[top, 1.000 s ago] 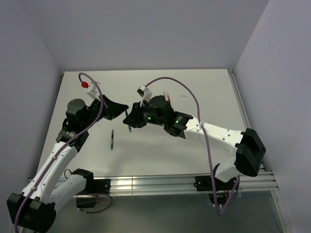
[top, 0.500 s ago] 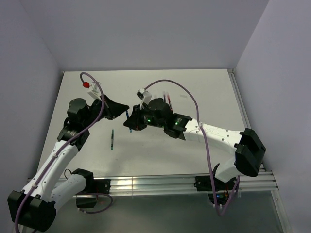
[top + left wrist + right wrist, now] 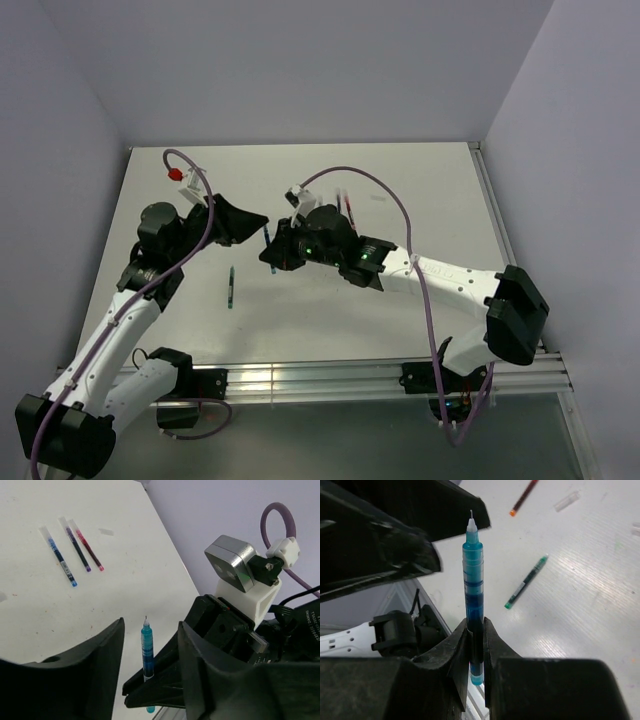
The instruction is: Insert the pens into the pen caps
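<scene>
A light blue pen (image 3: 474, 580) stands upright, its bare tip pointing up, with my right gripper (image 3: 476, 630) shut on its lower barrel. In the left wrist view that same pen (image 3: 147, 650) rises between the two fingers of my left gripper (image 3: 151, 625), which is open and touches nothing. From above, both grippers meet over the middle of the table, left gripper (image 3: 262, 222) just above right gripper (image 3: 272, 250). A green-tipped pen (image 3: 526, 581) lies on the table. One pale pen cap (image 3: 568, 501) lies beside a dark red pen (image 3: 524, 496).
A blue pen (image 3: 60, 555), a purple pen (image 3: 76, 547) and a red pen (image 3: 89, 550) lie side by side further back on the table (image 3: 420, 200). The green-tipped pen (image 3: 231, 287) lies left of centre. An aluminium rail (image 3: 300, 378) runs along the near edge.
My left gripper's jaws have opened and now stand on either side of the light blue pen's tip. The right gripper has closed on the pen and shifted slightly.
</scene>
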`<action>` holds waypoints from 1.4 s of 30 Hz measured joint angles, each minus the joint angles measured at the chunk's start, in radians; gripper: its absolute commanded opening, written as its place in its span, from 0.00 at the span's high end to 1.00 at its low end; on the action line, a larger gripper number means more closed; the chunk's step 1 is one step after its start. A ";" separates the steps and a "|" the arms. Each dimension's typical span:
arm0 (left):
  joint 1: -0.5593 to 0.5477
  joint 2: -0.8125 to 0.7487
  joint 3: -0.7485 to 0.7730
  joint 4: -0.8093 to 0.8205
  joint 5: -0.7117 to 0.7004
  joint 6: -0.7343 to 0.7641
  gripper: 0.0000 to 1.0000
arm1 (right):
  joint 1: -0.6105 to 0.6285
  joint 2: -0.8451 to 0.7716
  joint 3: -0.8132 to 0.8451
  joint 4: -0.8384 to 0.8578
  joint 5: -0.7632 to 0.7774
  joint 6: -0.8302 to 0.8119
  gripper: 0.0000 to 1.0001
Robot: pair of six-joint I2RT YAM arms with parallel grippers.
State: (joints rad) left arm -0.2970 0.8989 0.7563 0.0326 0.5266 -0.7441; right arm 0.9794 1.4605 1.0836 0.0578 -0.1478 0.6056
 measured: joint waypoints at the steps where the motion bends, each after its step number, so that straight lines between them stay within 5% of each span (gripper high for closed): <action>1: 0.000 -0.003 0.001 -0.003 -0.006 -0.001 0.46 | 0.000 -0.003 -0.001 -0.011 0.013 0.002 1.00; 9: 0.000 -0.026 0.070 -0.101 -0.196 0.026 0.33 | -0.073 -0.101 -0.012 -0.100 0.062 0.020 1.00; 15: 0.000 0.009 0.112 -0.162 -0.388 0.060 0.40 | -0.242 -0.216 -0.053 -0.156 0.077 0.027 1.00; 26: 0.000 0.453 0.269 -0.317 -0.525 0.163 0.52 | -0.396 -0.221 -0.075 -0.211 -0.034 -0.035 1.00; 42: -0.086 0.850 0.430 -0.363 -0.605 0.273 0.58 | -0.474 -0.206 -0.095 -0.240 -0.108 -0.080 1.00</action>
State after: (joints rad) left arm -0.3828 1.7489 1.1866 -0.3305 -0.0788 -0.4713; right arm 0.5056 1.2545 0.9882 -0.1818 -0.2554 0.5255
